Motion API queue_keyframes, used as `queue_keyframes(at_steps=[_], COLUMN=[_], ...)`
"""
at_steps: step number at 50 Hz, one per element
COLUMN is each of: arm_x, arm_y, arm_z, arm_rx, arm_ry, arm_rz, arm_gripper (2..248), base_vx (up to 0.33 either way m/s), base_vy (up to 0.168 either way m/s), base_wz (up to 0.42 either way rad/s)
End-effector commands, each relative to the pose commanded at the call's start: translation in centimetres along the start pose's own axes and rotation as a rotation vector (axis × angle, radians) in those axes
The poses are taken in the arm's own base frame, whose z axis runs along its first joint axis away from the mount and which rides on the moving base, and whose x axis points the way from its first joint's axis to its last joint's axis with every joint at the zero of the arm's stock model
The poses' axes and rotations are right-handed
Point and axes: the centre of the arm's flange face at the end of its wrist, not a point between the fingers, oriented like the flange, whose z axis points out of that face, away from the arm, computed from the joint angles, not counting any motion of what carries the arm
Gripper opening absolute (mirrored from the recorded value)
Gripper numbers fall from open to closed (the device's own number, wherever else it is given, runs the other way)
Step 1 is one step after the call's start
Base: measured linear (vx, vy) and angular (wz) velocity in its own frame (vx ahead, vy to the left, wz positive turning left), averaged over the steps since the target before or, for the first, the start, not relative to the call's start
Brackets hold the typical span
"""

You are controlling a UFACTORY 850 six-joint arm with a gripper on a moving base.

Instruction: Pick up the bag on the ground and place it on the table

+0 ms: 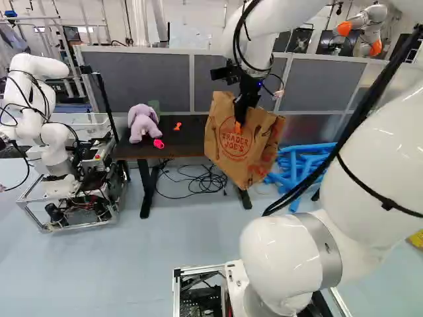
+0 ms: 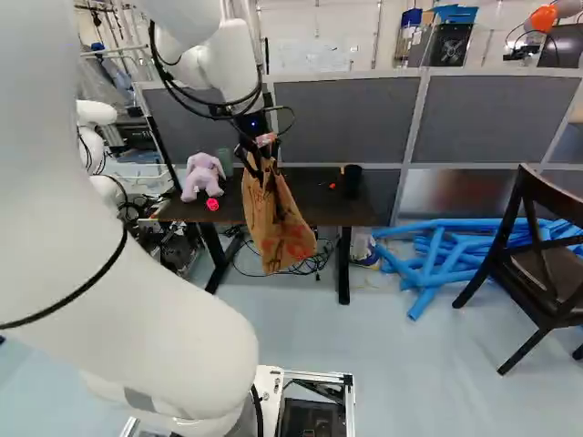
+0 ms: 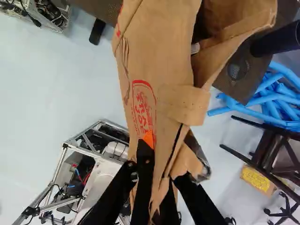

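Your white arm [image 1: 363, 165] reached out ahead of the base toward the dark desk [image 2: 337, 208], which stood just beyond the load. Between them your brown paper grocery bag [image 1: 228, 142] hung in the air, off the floor but not on the desk, its long axis steep and its bottom leaning toward the right of both base views. That bottom looked lower than the desktop, in front of its near edge, so the move turned on this: the desk lay ahead of the bag and above its lowest corner. You needed to lift first, then carry forward, or the bag would likely have caught the edge. Your black hand [image 3: 164, 164] was closed on a fold of the bag's side, paper pinched between its two fingers, with most of the bag stretching ahead of them. On the desk, the lilac plush toy [image 2: 202, 175] and the black cup [image 2: 352, 180] flanked your likely landing spot; the small pink ring [image 2: 212, 204] sat close beside the toy.
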Motion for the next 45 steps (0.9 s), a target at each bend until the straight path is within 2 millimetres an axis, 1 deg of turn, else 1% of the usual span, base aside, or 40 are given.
queue_keyframes(at_steps=[45], arm_x=[0.0], arm_y=[0.0], arm_z=[0.0], arm_rx=[0.0], arm_ry=[0.0], arm_rz=[0.0], arm_gripper=[21], base_vx=[0.143], base_vy=[0.002], base_wz=[-0.001])
